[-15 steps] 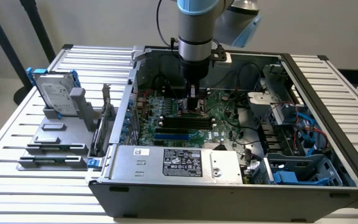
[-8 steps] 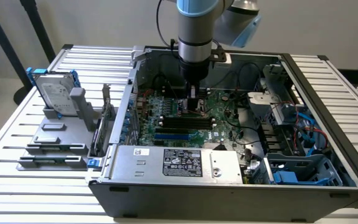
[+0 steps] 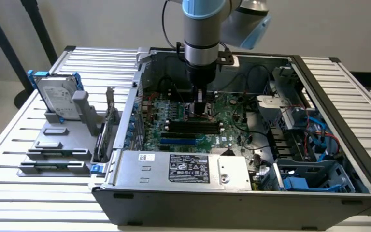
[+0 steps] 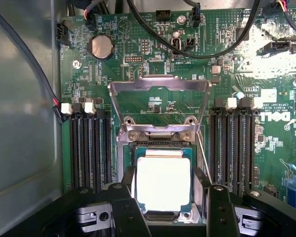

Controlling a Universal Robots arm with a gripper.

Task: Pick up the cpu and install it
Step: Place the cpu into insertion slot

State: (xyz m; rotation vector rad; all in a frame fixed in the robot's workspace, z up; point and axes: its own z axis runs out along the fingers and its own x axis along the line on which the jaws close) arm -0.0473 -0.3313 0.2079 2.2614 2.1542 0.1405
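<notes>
The gripper (image 4: 164, 183) is clasping the cpu (image 4: 163, 190) by two opposite edges, its black fingers (image 4: 122, 202) appearing to press the green board on either side of the shiny lid, and is holding it low over the socket (image 4: 160, 139) inside the computer case (image 3: 172, 205). The chip is looking light, stiff and slick on top. It is probably fragile underneath, so the bare side edges are serving as the safest hold. Memory slots (image 4: 89, 148) are standing close on both sides of the socket, leaving little sideways room. Just beyond, the load plate (image 4: 158, 88) is standing swung open, clear of the seat. Farther off, black cables (image 4: 207, 53) are looping over the motherboard (image 4: 153, 34), with open room straight above.
</notes>
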